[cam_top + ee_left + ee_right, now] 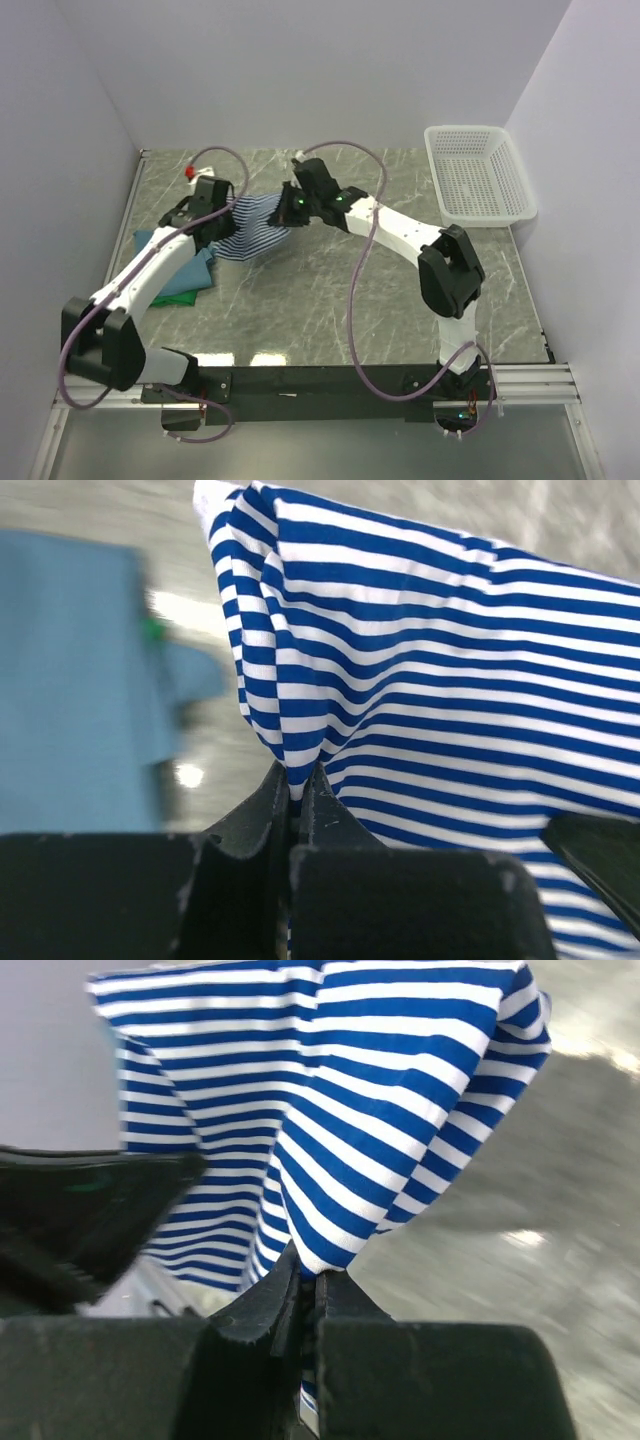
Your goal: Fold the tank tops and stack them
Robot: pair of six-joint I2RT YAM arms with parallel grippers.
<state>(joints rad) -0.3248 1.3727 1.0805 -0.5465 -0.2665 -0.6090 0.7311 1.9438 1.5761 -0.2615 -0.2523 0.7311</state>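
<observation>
Striped top (pixel 255 228) hangs between the arms at left rear. Left gripper (pixel 298 777) is clamped on one edge and right gripper (pixel 308 1273) on the other. Teal top (pixel 190 262) and green top (pixel 178 296) lie by the table's (pixel 330 300) left edge. Basket (pixel 480 175) sits in the right rear corner, with open tabletop in front of it and to its left.

No text, label, brand, number or sign can be read in any view. The striped tank top (pixel 450 660), clamped at the tips of the left gripper (pixel 303 775) and the right gripper (pixel 308 1265), shows only navy-and-white bands (no tag or print legible).
</observation>
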